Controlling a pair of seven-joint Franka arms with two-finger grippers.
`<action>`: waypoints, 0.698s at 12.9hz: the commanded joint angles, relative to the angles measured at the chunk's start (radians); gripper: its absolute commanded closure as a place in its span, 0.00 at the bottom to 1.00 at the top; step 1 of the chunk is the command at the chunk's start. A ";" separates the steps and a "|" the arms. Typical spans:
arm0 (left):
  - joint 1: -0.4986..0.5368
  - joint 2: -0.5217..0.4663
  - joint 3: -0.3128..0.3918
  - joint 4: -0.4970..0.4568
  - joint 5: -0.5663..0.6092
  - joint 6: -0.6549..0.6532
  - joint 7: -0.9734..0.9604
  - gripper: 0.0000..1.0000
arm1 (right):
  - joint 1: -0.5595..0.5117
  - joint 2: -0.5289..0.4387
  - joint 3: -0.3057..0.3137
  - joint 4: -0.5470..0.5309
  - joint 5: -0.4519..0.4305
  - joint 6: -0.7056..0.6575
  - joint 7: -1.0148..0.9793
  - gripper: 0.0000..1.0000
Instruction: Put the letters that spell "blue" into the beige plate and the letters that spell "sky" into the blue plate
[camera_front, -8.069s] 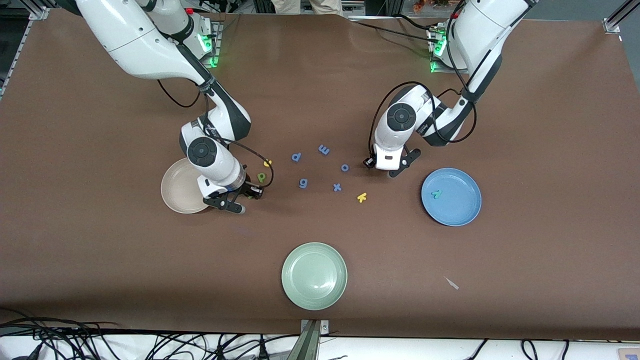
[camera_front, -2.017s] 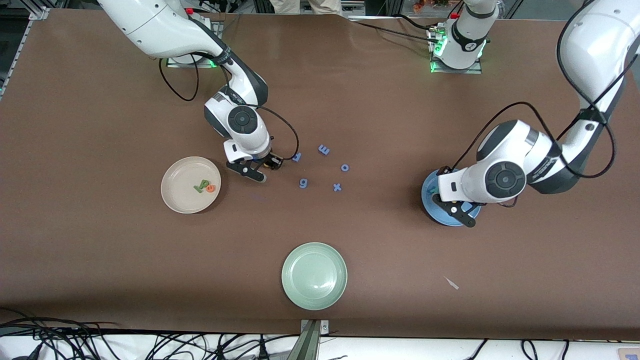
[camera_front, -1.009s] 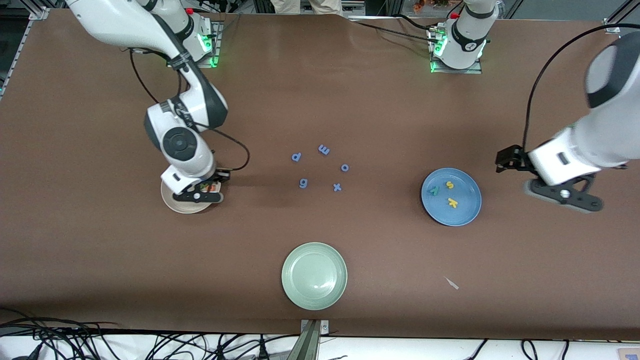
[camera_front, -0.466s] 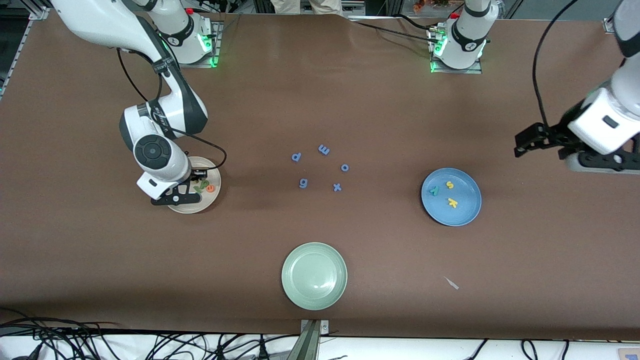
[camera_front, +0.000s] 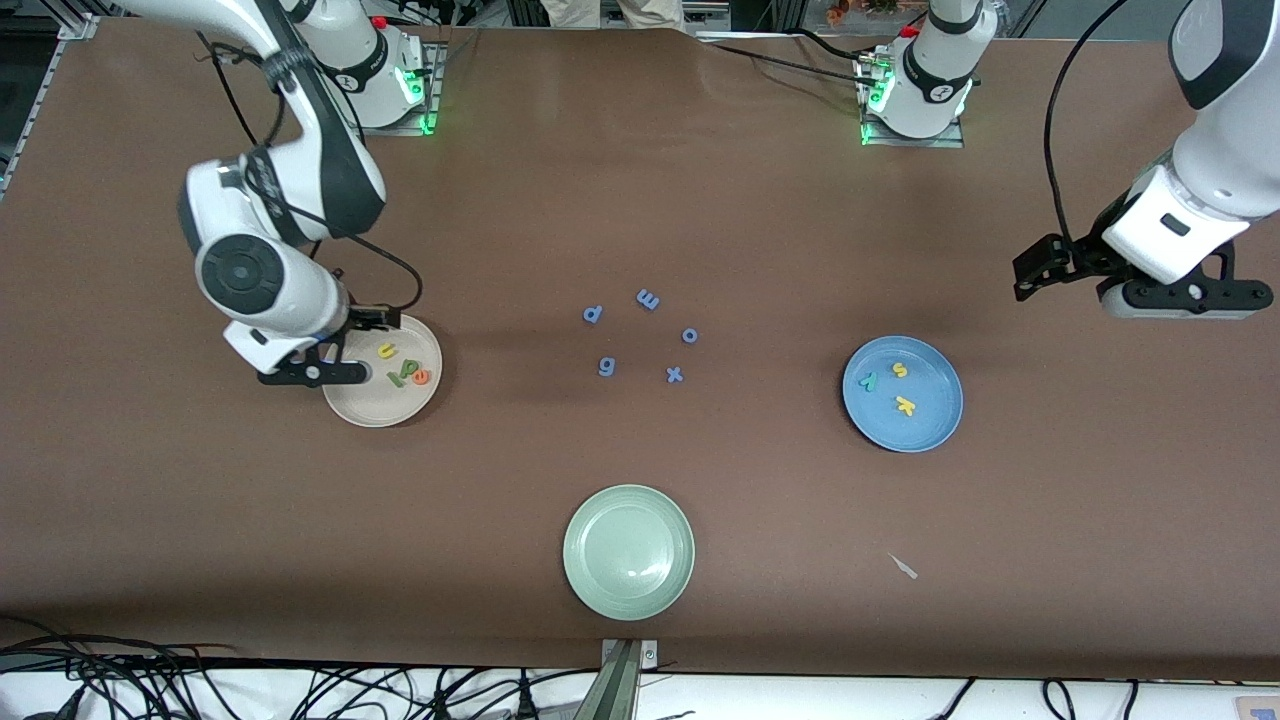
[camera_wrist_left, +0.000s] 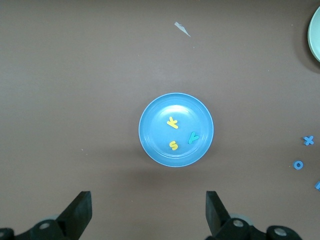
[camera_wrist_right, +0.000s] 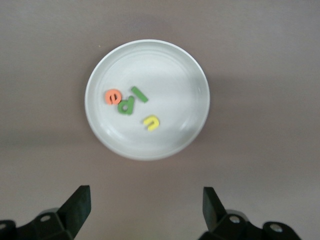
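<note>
Front view: taken from high above the table (camera_front: 740, 200), at its camera-side edge, facing both robot bases along the opposite edge; whole tabletop covered, from a distance.

Left wrist view: looked straight down from well above the blue plate (camera_wrist_left: 176, 129), the picture's top toward the camera-side edge of the table; open fingertips (camera_wrist_left: 80, 210) of the left gripper (camera_wrist_left: 148, 212) framed at the picture's lower edge. Shared with the front view: blue plate (camera_front: 902, 393), rim of the pale green plate (camera_wrist_left: 315, 30), some blue letters (camera_wrist_left: 298, 164).

Right wrist view: looked straight down over the beige plate (camera_wrist_right: 190, 125), somewhat closer. Shared with the front view: beige plate (camera_front: 375, 405) and its four letters (camera_wrist_right: 131, 102).
</note>
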 joint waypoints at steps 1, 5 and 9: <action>-0.013 -0.071 0.009 -0.062 0.037 0.016 0.002 0.00 | -0.005 -0.044 0.001 0.126 0.078 -0.137 -0.054 0.01; -0.002 -0.063 0.005 -0.031 0.037 -0.053 0.009 0.00 | -0.011 -0.166 -0.080 0.168 0.091 -0.276 -0.257 0.01; -0.002 -0.067 -0.018 -0.027 0.040 -0.061 0.009 0.00 | -0.014 -0.164 -0.149 0.260 0.108 -0.368 -0.362 0.01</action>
